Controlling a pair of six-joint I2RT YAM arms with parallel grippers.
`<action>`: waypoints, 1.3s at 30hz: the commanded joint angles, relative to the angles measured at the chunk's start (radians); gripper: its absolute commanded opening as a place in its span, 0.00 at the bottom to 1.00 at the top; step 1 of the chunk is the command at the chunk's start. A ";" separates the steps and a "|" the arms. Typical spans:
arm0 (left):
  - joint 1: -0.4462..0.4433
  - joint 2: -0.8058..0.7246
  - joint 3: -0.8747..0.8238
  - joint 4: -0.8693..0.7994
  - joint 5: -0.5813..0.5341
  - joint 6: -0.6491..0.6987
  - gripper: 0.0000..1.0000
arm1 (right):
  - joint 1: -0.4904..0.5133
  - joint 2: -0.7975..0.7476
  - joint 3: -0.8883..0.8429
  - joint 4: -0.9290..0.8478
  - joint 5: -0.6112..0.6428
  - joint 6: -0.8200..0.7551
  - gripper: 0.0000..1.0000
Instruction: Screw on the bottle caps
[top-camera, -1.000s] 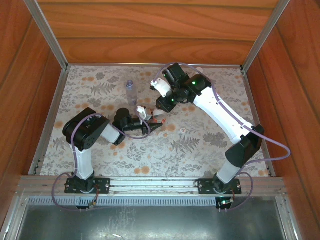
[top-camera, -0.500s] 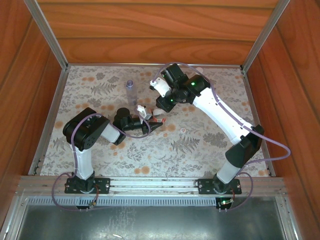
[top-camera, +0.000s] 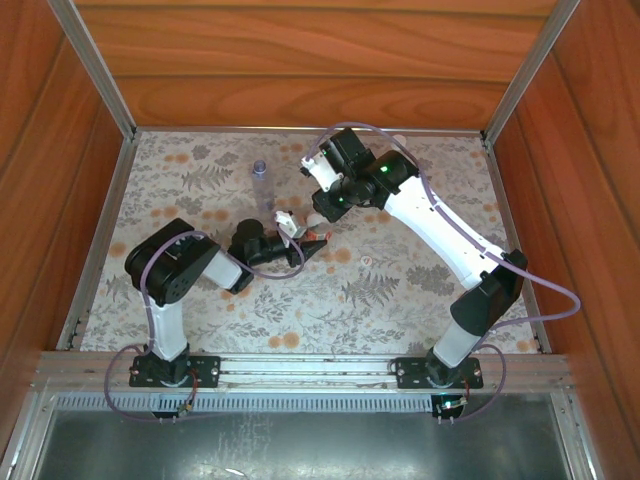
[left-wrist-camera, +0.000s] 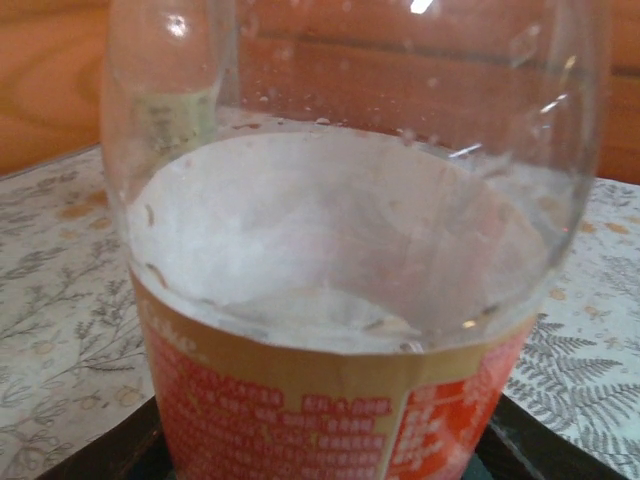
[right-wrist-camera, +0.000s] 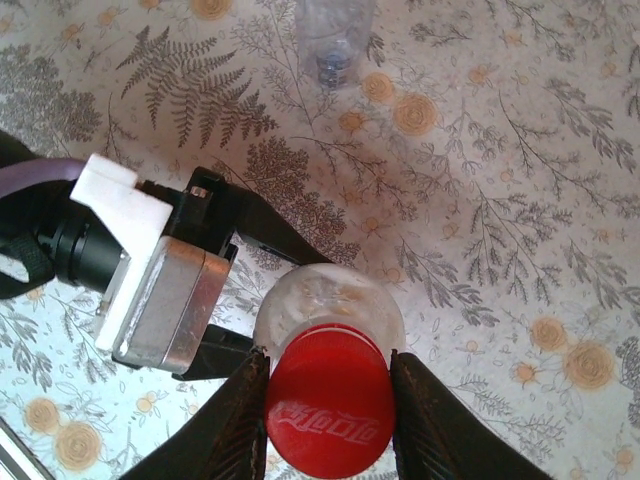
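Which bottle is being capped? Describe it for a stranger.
On the table, look where both claws meet. The bottle stands in the left claw, the right claw gripping its red cap. Unlike the bluish bottle behind, it has a red label.

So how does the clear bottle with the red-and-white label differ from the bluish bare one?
The clear plastic bottle with the red-and-white label is clamped by the left gripper, its round red cap pinched by the right gripper; the bluish unlabelled plastic bottle stands alone, untouched. The first wears a printed label; the second is bare and tinted. Both stand upright.
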 joint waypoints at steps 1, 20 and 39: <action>-0.012 -0.019 -0.030 -0.099 -0.166 0.048 0.54 | 0.008 0.025 0.029 -0.070 0.064 0.124 0.34; -0.069 -0.043 0.000 -0.100 -0.259 -0.019 0.54 | 0.080 -0.062 -0.127 0.130 0.324 0.326 0.32; -0.070 -0.047 -0.020 -0.098 -0.152 -0.007 0.54 | 0.025 -0.078 -0.151 0.151 0.157 0.292 0.35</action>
